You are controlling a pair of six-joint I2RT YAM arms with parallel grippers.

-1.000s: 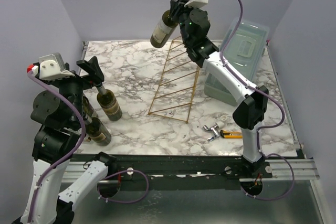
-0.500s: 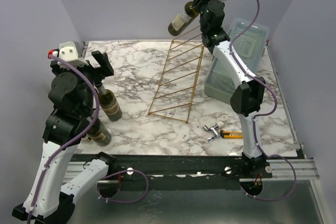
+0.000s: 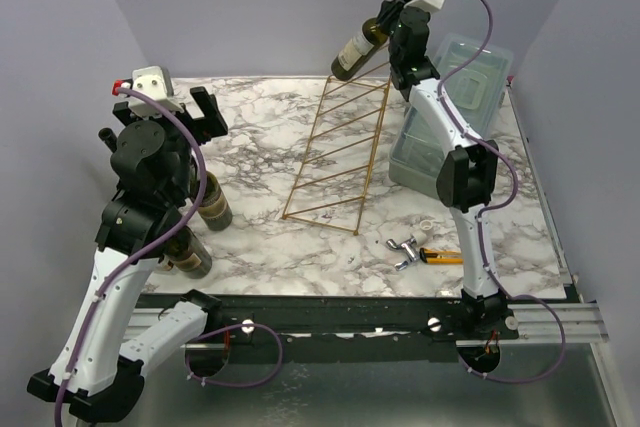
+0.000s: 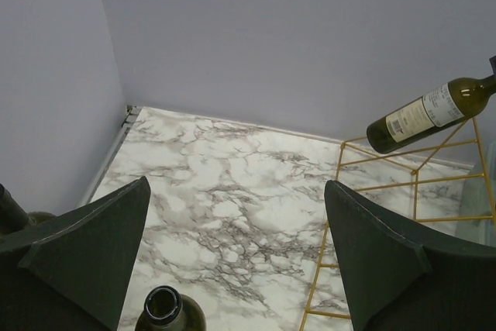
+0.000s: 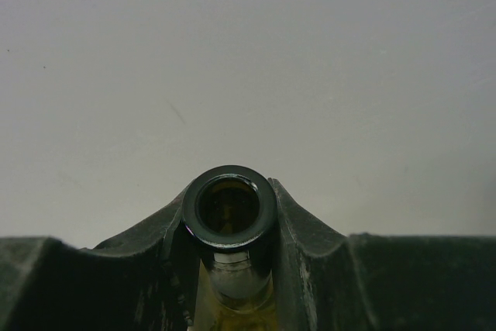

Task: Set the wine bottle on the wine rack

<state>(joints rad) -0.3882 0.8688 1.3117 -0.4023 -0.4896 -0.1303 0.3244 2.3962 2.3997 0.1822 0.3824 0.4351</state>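
Observation:
My right gripper [image 3: 392, 21] is shut on the neck of a dark green wine bottle [image 3: 352, 51] with a pale label. It holds the bottle tilted in the air, base down to the left, just above the top rung of the gold wire wine rack [image 3: 335, 152]. The right wrist view shows the bottle's mouth [image 5: 227, 207] clamped between my fingers [image 5: 310, 246]. My left gripper [image 3: 204, 110] is open and empty above a standing open bottle [image 3: 211, 203]. The left wrist view shows that bottle's mouth [image 4: 164, 308], the held bottle [image 4: 426, 114] and the rack [image 4: 403, 184].
Another dark bottle [image 3: 187, 252] stands near the front left, by the left arm. A pale blue-grey plastic box [image 3: 455, 97] sits right of the rack. A metal clip [image 3: 404, 247] and a yellow-handled cutter [image 3: 441, 256] lie at the front right. Walls enclose three sides.
My right arm has carried the bottle to the right, from left of the rack's top to just over it. My left gripper has moved sideways and a little down.

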